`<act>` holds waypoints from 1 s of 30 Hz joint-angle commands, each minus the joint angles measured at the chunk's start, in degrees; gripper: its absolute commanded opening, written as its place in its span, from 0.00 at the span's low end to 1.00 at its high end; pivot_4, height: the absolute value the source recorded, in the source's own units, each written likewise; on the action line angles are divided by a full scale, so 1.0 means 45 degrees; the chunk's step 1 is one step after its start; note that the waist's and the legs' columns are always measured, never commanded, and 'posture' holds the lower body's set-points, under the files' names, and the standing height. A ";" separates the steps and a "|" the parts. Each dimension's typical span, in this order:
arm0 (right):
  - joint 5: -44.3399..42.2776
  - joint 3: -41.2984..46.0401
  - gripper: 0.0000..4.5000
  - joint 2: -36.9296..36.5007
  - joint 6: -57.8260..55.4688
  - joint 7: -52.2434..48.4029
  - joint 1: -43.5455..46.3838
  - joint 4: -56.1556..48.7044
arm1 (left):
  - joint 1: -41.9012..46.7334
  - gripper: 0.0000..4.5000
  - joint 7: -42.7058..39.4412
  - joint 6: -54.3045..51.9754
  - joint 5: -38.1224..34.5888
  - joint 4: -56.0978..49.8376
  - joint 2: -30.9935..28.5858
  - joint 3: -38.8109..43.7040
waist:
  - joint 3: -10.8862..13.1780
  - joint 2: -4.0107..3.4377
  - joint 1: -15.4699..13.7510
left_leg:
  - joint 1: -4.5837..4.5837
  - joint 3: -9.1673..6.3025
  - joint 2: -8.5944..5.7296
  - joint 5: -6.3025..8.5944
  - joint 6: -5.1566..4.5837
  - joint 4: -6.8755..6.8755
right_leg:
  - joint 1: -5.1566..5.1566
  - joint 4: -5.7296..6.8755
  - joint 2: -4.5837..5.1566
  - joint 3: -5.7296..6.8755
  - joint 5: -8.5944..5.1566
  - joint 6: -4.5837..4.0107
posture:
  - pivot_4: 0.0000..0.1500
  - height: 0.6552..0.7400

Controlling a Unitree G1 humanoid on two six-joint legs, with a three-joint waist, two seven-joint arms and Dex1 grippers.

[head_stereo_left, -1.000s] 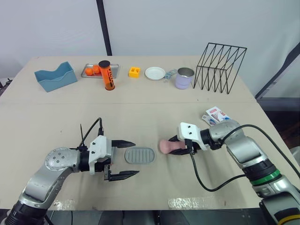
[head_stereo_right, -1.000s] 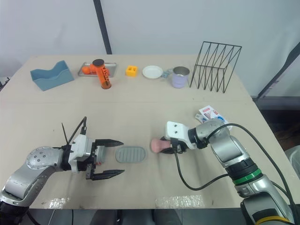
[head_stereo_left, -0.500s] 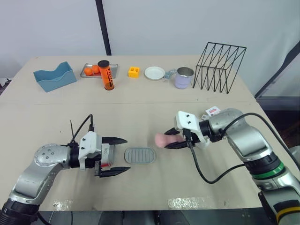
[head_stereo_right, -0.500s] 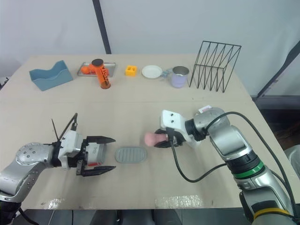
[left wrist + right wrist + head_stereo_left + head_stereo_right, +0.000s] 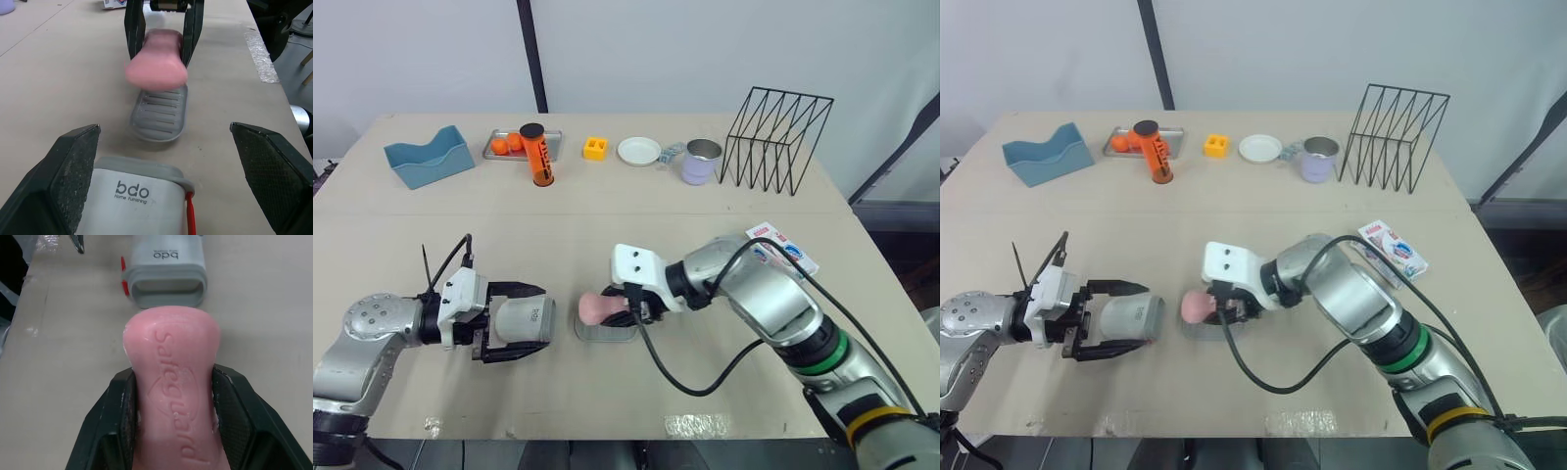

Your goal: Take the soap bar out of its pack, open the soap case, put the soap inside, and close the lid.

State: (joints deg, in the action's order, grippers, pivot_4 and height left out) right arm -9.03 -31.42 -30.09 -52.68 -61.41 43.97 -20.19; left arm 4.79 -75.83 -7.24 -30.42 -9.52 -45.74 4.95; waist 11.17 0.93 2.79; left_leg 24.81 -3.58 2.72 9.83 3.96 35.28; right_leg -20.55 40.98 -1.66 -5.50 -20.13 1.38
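Right gripper [image 5: 626, 305] pinches waisted, embossed pink soap bar [image 5: 171, 357] above ribbed grey tray [image 5: 159, 113].

Soap bar [image 5: 171, 382]: pink, waisted, with "Safeguard" pressed into its top face. It is out of its pack, clamped across its narrow middle between the jaws of the right gripper [image 5: 613, 309], and lies level over the tray. It does not touch the tray.
Case tray [image 5: 159, 115]: grey, oval and ribbed. It lies flat and uncovered on the bench [image 5: 607, 225], near the middle of the front edge.
Case lid [image 5: 524, 321]: pale grey-white, marked "bdo", with a red tab. It lies on its side just beside the tray, its open mouth facing the tray, between the spread jaws of the left gripper [image 5: 530, 321].
Pack [image 5: 783, 250]: white with red and blue print, flat near the bench's right edge, well apart from the case.
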 commanded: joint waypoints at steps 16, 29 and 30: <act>-0.0082 -0.1105 0.37 0.0571 -0.0611 0.0684 0.0250 0.0597 | -0.0608 1.00 -0.0410 -0.0022 -0.0393 -0.0008 -0.0647 0.1661 | -0.0002 0.0003 0.0008 | 0.0072 -0.0004 0.0010 -0.0005 0.0009 0.0005 | -0.0095 0.0025 -0.0003 0.0020 0.0019 -0.0033 | 1.00 1.00; 0.0208 -0.1573 0.37 0.0664 -0.0350 0.1114 0.0045 0.0917 | -0.0713 1.00 -0.0366 -0.0023 -0.0299 0.0009 -0.0868 0.1862 | -0.0003 0.0004 0.0014 | 0.0072 -0.0005 0.0013 -0.0006 0.0010 0.0002 | -0.0099 0.0025 -0.0003 0.0027 0.0021 -0.0037 | 1.00 1.00; 0.0260 -0.1599 0.37 0.0612 -0.0271 0.1116 0.0068 0.0939 | -0.0705 1.00 -0.0349 -0.0031 -0.0295 -0.0008 -0.0862 0.1845 | -0.0003 0.0005 0.0015 | 0.0071 -0.0005 0.0013 -0.0006 0.0010 0.0002 | -0.0098 0.0026 -0.0003 0.0027 0.0021 -0.0037 | 1.00 1.00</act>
State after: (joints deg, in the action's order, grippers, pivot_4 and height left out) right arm -8.22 -38.40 -27.22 -54.89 -56.37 43.70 -15.43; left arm 1.56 -77.66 -7.57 -31.52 -8.42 -48.88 11.86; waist 11.16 0.95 2.86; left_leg 25.14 -3.61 2.78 9.80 4.01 35.29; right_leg -20.99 41.09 -1.67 -5.38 -20.04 1.21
